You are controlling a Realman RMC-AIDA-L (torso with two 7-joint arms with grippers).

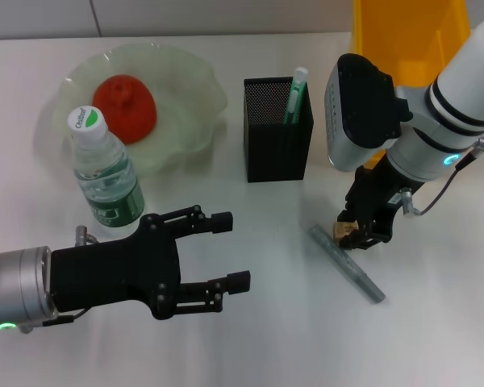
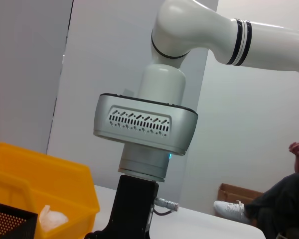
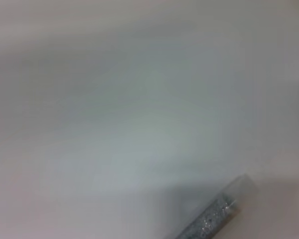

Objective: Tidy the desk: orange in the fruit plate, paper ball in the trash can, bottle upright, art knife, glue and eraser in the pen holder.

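At the surface, right pincer [image 1: 356,235]: low over the white top, fingers pinching a small tan block, by my reading the eraser [image 1: 344,230], just beside the upper end of the grey art knife [image 1: 347,264].
Art knife: lying flat and slanted, well apart from the holder; its tip also shows in the right wrist view [image 3: 214,216].
Pen holder [image 1: 277,129]: black mesh, upright behind the right pincer and toward the middle, with the green-and-white glue [image 1: 295,95] already standing inside.
Left pincer [image 1: 208,261]: fingers spread wide, holding nothing, hovering near the bottle [image 1: 105,173].
Bottle: upright, green label, in front of the fruit plate [image 1: 189,97].
Orange [image 1: 125,107]: resting in the fruit plate.
Trash can [image 1: 407,36]: yellow bin at the far right; a white crumpled scrap, likely the paper ball [image 2: 51,218], shows inside it in the left wrist view.
Step in hand: eraser pickup, judged late in the task.
Next move: lift clear, carry over the holder's mouth, release above the opening; the knife remains.
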